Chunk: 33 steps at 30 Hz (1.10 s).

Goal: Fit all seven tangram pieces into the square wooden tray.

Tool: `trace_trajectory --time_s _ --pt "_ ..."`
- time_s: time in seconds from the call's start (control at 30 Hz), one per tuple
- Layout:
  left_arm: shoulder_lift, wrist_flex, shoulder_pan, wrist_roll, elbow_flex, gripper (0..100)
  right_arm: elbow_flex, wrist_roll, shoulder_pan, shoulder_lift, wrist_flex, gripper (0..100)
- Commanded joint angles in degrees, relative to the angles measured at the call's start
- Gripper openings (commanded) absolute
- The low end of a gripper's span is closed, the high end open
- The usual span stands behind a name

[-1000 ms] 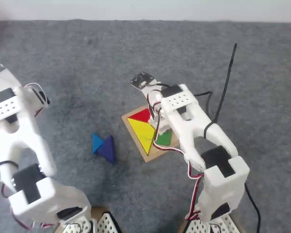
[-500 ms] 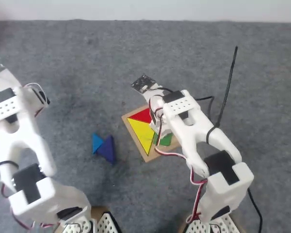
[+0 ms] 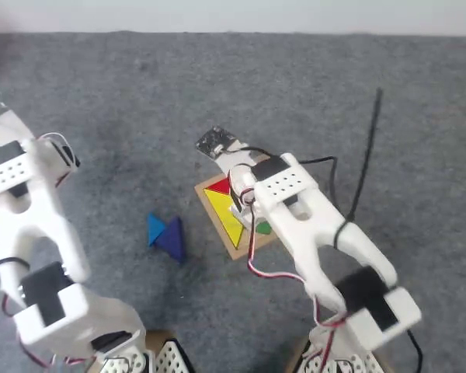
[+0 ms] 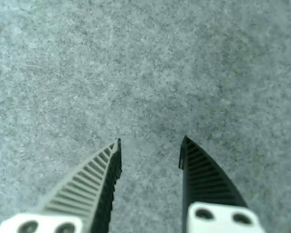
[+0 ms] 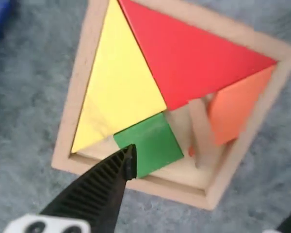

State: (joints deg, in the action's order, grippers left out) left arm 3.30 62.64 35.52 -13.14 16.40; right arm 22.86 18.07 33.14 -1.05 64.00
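**Right pincer spread over a part-filled tray**

In the high view the tray point(image 3: 237, 250) sat near the middle of the grey carpet point(image 3: 124, 116), with the right arm point(image 3: 311, 210) stretched across its three o'clock half. Five pieces lay inside it. The red triangle point(image 5: 194, 58) and the yellow triangle point(image 5: 117, 92) met along one edge, with red toward eleven o'clock and yellow toward nine in the high view. The green square point(image 5: 153, 141) touched the yellow triangle's edge, toward four o'clock. The orange piece point(image 5: 235, 109) butted against the red one, and another piece stood on edge between orange and green.

The right pincer point(image 5: 206, 187) was released and held nothing. One finger point(image 5: 102, 189) had its tip over the green square's corner; whether it touched could not be told.

Two pieces lay outside at the tray's nine o'clock, touching each other: a light blue triangle point(image 3: 155, 228) and a dark blue piece point(image 3: 173, 239).

The left pincer point(image 4: 150, 141) hung released and empty over bare carpet.
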Motion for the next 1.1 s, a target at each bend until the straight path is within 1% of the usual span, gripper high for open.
trace_trajectory --time_s 0.0,0.1,0.17,0.27,0.43,0.63,0.97,1.07 --pt "-1.1 0.0 -0.4 0.3 -0.3 20 -3.3 -0.5 -5.0 -7.2 1.4 50.5" --pt "-1.1 0.0 -0.4 0.3 -0.3 20 -4.9 -0.2 -9.9 -7.0 1.4 50.5" --pt "-1.1 0.0 -0.4 0.3 -0.3 20 -5.1 0.7 -11.0 -5.1 1.4 50.5" --pt "-1.1 0.0 -0.4 0.3 -0.3 20 -5.3 2.1 -11.1 -1.3 1.1 50.5" --pt "-1.1 0.0 -0.4 0.3 -0.3 20 -6.9 2.2 -11.1 4.1 -0.1 50.5" --pt "-1.1 0.0 -0.4 0.3 -0.3 20 -8.5 2.1 -10.9 7.3 -0.1 50.5" --pt "-1.1 0.0 -0.4 0.3 -0.3 20 -9.1 1.8 -10.8 7.4 0.4 50.5" --pt "-1.0 0.0 -0.4 0.3 -0.3 20 -9.2 1.8 -11.1 5.1 0.6 50.5"
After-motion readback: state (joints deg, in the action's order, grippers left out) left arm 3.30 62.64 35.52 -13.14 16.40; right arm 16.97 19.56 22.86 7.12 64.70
